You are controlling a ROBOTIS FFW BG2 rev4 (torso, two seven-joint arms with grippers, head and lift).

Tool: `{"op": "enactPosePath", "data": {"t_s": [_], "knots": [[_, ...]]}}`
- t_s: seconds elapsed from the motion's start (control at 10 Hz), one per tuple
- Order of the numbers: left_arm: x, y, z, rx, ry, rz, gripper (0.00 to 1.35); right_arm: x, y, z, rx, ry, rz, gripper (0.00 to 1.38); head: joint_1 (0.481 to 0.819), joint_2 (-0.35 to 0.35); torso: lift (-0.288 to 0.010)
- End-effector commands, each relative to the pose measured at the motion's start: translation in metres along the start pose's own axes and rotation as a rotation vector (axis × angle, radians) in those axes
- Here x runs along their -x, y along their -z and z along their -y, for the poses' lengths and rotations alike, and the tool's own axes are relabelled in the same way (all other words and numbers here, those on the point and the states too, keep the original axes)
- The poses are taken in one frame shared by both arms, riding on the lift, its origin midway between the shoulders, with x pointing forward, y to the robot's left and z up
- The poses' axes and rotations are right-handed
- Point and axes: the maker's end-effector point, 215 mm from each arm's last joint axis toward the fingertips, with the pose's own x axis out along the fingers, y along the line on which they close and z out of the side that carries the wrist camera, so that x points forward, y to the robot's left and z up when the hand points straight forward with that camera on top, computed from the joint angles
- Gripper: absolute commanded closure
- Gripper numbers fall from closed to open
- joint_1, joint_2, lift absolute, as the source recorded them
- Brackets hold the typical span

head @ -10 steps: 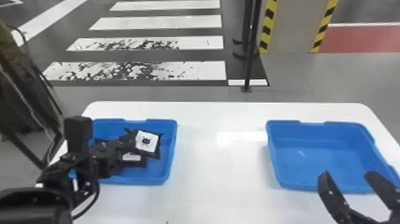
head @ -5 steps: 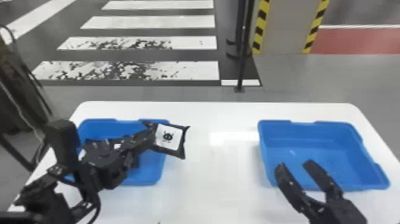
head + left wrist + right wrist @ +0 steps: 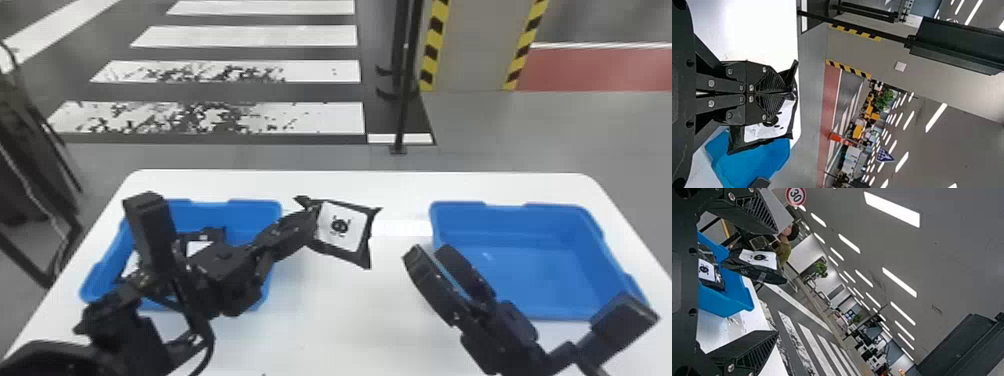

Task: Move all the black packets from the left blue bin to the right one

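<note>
My left gripper (image 3: 311, 220) is shut on one corner of a black packet (image 3: 342, 227) with a white skull label, held over the table to the right of the left blue bin (image 3: 257, 210). In the left wrist view, the gripper (image 3: 792, 94) pinches the packet (image 3: 752, 132). More black packets (image 3: 200, 248) lie in the left bin, partly behind the left arm. Beside the right blue bin's (image 3: 555, 210) left edge, my right gripper (image 3: 429, 254) stands open. Its fingers are wide apart in the right wrist view, where the held packet (image 3: 759, 259) appears beyond the gripper (image 3: 777, 281).
The white table (image 3: 325, 320) spans the space between the bins. Behind it, a dark pole (image 3: 404, 100) rises from the floor, with a yellow-and-black striped pillar (image 3: 470, 45) farther back.
My left gripper has carried the packet up out of the left bin and to the right. The right gripper has moved left, toward the packet. The head view has shifted slightly.
</note>
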Motion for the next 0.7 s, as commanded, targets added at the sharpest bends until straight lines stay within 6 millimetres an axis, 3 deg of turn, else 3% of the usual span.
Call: {"op": "enactPosePath", "data": {"t_s": [0.0, 0.3, 0.4, 0.5, 0.6], "knots": [[-0.009, -0.001, 0.021, 0.020, 0.054, 0.003, 1.20, -0.009, 0.004, -0.010, -0.034, -0.027, -0.001, 0.12, 0.695, 0.026, -0.140], [-0.021, 0.006, 0.051, 0.054, 0.130, -0.008, 1.20, -0.021, 0.011, -0.018, -0.080, -0.058, -0.011, 0.14, 0.695, 0.001, -0.140], [-0.023, 0.008, 0.054, 0.058, 0.137, -0.011, 1.20, -0.023, 0.013, -0.017, -0.080, -0.057, -0.016, 0.35, 0.695, -0.003, -0.140], [-0.023, 0.009, 0.055, 0.062, 0.140, -0.012, 1.20, -0.022, 0.014, -0.013, -0.101, -0.049, -0.013, 0.86, 0.695, -0.008, -0.140], [-0.023, 0.009, 0.054, 0.063, 0.138, -0.011, 1.20, -0.021, 0.015, -0.009, -0.118, -0.041, -0.006, 1.11, 0.695, -0.013, -0.140]]}}
